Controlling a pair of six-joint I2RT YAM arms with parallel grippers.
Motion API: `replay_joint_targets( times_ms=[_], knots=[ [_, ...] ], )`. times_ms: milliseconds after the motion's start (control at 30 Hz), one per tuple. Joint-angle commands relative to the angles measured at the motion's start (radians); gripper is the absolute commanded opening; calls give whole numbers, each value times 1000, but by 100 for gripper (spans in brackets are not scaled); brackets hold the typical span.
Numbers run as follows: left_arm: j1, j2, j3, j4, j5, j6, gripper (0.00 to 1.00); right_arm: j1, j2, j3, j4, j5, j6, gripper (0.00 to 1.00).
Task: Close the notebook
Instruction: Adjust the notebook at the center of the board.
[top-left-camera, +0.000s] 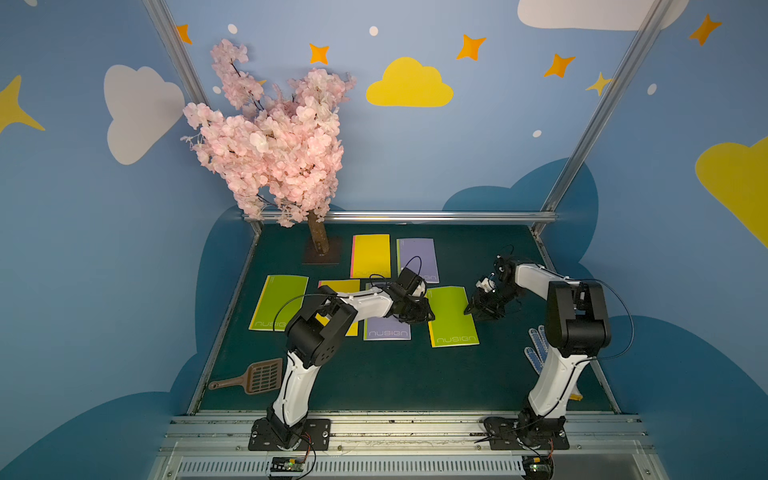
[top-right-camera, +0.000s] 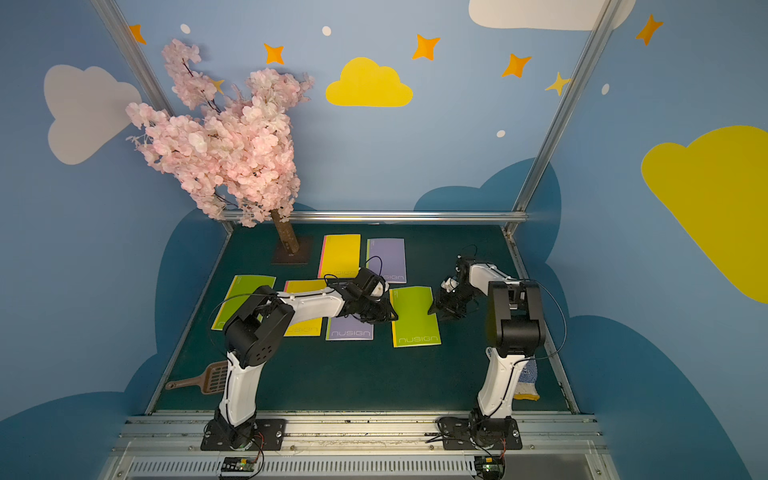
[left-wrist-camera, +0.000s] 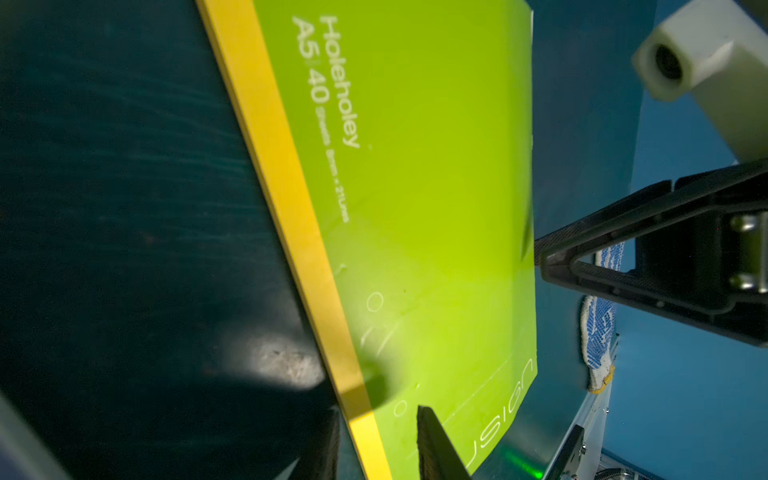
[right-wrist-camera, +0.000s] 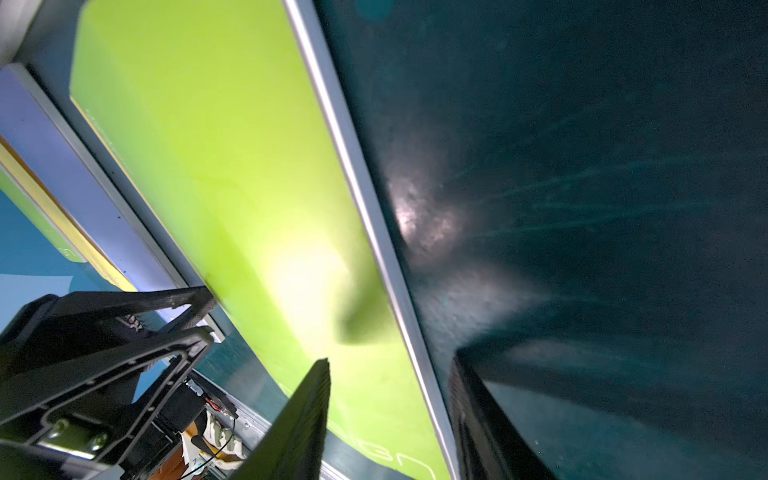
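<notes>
green notebook (top-left-camera: 453, 316) lies flat on dark surface (top-left-camera: 374, 378), cover up, looks shut; sits right of middle, just beside purple notebook (top-left-camera: 386, 332); left fingers (top-left-camera: 428, 318) at its yellow spine side, parted, holding nothing; right fingers (top-left-camera: 469, 309) at its other long edge, parted too, holding nothing; cannot tell if tips touch it; pink tree (top-left-camera: 274, 145) in back corner; brown scoop (top-left-camera: 253, 376) and dotted glove (top-left-camera: 536, 349) near front
</notes>
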Motion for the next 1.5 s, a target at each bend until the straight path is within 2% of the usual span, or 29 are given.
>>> replay_joint_targets(
  times_ms=[0, 533, 1467],
  knots=[
    [-2, 26, 23, -27, 12, 8, 34, 12, 33, -10, 14, 2, 1, 47],
    [6, 63, 68, -67, 16, 15, 33, 38, 62, 15, 11, -24, 4, 35],
    [80, 140, 171, -97, 81, 32, 33, 49, 166, 186, -58, -26, -3, 34]
  ],
)
